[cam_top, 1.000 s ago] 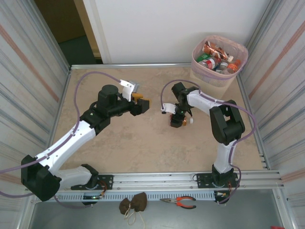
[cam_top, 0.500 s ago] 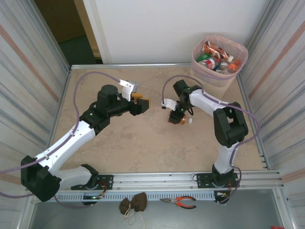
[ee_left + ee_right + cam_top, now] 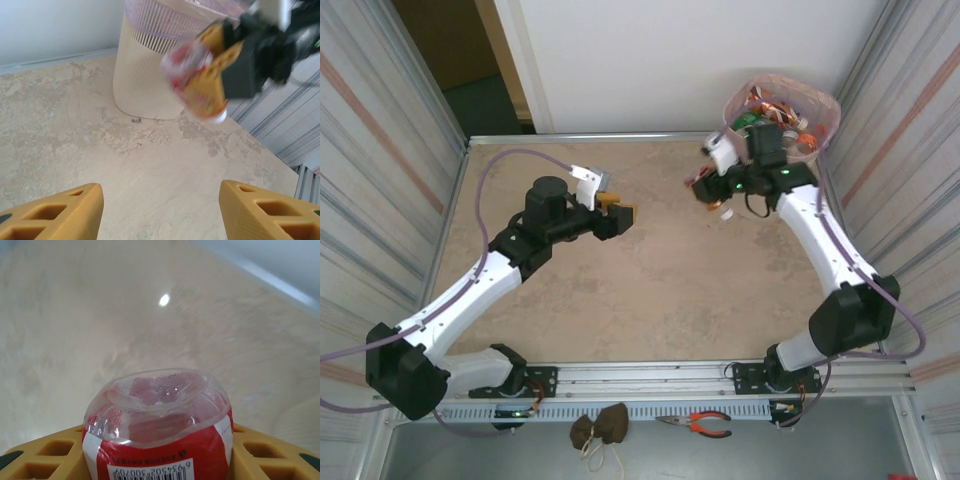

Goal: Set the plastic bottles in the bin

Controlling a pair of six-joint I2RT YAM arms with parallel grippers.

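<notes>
right fingers (image 3: 708, 186) gripped a red-label bottle (image 3: 157, 440) in the air, just short of the bin (image 3: 734, 108) at the counter's far right corner. left fingers (image 3: 622, 212) stood open and empty. best to carry the bottle fully over the rim, then release.

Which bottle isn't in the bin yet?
The red-labelled bottle clamped in the right gripper, in the air beside the bin; the other bottles lie inside it.
</notes>
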